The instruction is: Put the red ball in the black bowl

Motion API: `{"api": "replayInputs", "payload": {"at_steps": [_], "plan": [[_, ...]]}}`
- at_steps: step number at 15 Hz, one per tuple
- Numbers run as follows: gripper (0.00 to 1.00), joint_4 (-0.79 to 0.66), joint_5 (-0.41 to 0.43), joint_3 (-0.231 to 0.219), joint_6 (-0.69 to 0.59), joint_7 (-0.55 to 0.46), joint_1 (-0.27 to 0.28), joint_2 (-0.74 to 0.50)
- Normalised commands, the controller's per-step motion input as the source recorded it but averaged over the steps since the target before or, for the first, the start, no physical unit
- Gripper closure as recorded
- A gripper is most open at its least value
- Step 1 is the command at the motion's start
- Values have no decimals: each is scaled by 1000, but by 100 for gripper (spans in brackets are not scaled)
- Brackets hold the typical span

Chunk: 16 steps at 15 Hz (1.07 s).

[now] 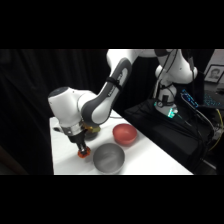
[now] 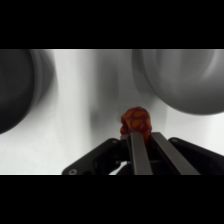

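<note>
I see the gripper (image 1: 82, 151) above the white table (image 1: 150, 160), its fingers (image 2: 137, 150) closed in on the red ball (image 2: 136, 121), which is held above the tabletop just beside the grey bowl (image 1: 109, 158). The black bowl (image 2: 17, 87) lies to the other side, and the dull-red bowl (image 1: 124, 134) stands farther back.

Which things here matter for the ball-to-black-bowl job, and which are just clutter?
Job:
- small bumpy red-orange ball, at the pincer tips
- glossy black round bowl, mostly hidden behind the arm in the side view

Lying about:
- grey round bowl
- dull-red round bowl
</note>
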Motion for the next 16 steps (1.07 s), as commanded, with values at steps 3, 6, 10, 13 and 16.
{"api": "replayInputs", "payload": {"at_steps": [3, 6, 10, 13, 16], "plan": [[97, -198, -74, -49, -316, 96, 54, -441], [98, -211, -44, -55, -181, 51, -24, -354], [98, -388, 1, -57, 87, -12, -121, -371], [98, -451, 76, -45, 220, -64, -178, -366], [98, -480, 122, -49, 281, -77, -174, -373]]}}
